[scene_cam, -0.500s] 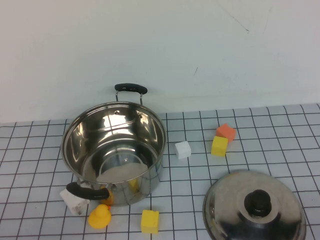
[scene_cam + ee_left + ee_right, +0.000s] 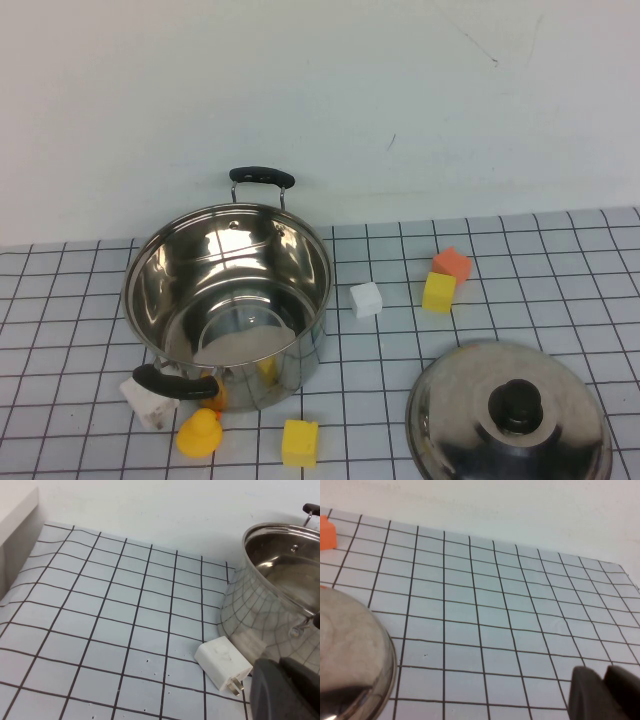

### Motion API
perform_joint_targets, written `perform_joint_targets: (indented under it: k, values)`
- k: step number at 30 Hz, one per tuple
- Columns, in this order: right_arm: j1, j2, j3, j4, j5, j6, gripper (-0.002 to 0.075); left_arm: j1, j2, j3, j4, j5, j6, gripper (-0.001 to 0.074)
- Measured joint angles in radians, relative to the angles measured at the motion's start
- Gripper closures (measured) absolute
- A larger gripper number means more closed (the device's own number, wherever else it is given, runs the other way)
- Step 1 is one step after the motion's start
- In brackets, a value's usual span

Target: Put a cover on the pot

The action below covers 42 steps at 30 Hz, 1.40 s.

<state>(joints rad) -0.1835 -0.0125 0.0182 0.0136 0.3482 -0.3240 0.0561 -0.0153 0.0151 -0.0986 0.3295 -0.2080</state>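
Note:
The large steel pot [image 2: 228, 262] with two black loop handles stands open on the left of the gridded mat. It also shows in the left wrist view [image 2: 270, 595]. The domed steel lid [image 2: 455, 410] with a black knob lies flat on the mat at the front right, apart from the pot. Its edge shows in the right wrist view [image 2: 350, 655]. Neither gripper shows in the high view. My left gripper [image 2: 277, 662] is shut and empty, raised in front of the pot. My right gripper [image 2: 605, 671] is shut and empty, over the mat beside the lid.
A white plug charger [image 2: 222, 664] lies against the pot's front left [image 2: 148, 402]. A yellow duck [image 2: 200, 433] and a yellow block [image 2: 300, 442] sit in front of the pot. A white cube [image 2: 366, 299], yellow cube [image 2: 438, 292] and orange block [image 2: 452, 263] lie mid-table.

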Motion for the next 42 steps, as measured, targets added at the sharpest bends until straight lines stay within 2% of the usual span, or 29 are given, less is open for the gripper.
perform_joint_targets:
  k: [21, 23, 28, 30, 37, 42]
  values:
    - [0.0, 0.0, 0.0, 0.011, -0.003, 0.0, 0.0663, 0.0, 0.0, 0.0, 0.0, 0.0, 0.0, 0.0738]
    - [0.0, 0.0, 0.002, 0.095, -0.018, 0.033, 0.0663, 0.0, 0.0, 0.0, 0.0, 0.0, 0.0, 0.0738]
    - [0.0, 0.0, 0.008, 0.548, -0.045, 0.233, 0.0663, 0.0, 0.0, 0.0, 0.0, 0.0, 0.0, 0.0738]
    - [0.0, 0.0, 0.008, 0.625, -0.049, 0.251, 0.0663, 0.0, 0.0, 0.0, 0.0, 0.0, 0.0, 0.0738]
    - [0.0, 0.0, 0.008, 0.672, -0.062, 0.266, 0.0663, 0.0, 0.0, 0.0, 0.0, 0.0, 0.0, 0.0738]
    - [0.0, 0.0, 0.008, 0.675, -0.034, 0.19, 0.0663, 0.0, 0.0, 0.0, 0.0, 0.0, 0.003, 0.0738]
